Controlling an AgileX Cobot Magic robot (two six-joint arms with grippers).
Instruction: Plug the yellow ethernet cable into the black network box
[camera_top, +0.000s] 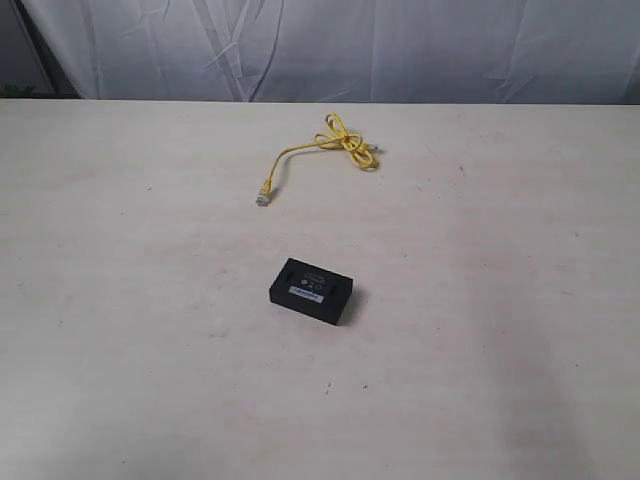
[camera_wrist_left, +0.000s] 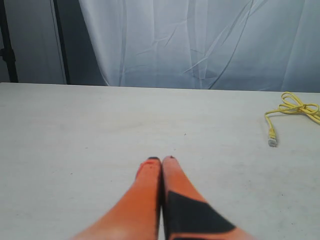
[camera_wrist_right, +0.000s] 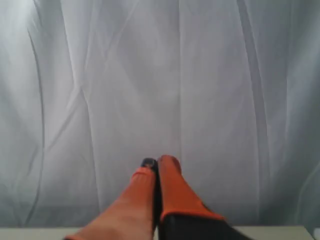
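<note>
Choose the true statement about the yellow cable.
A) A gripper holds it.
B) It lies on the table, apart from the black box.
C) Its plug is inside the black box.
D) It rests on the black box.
B: the yellow ethernet cable lies on the table, bare surface separating it from the black network box.
</note>
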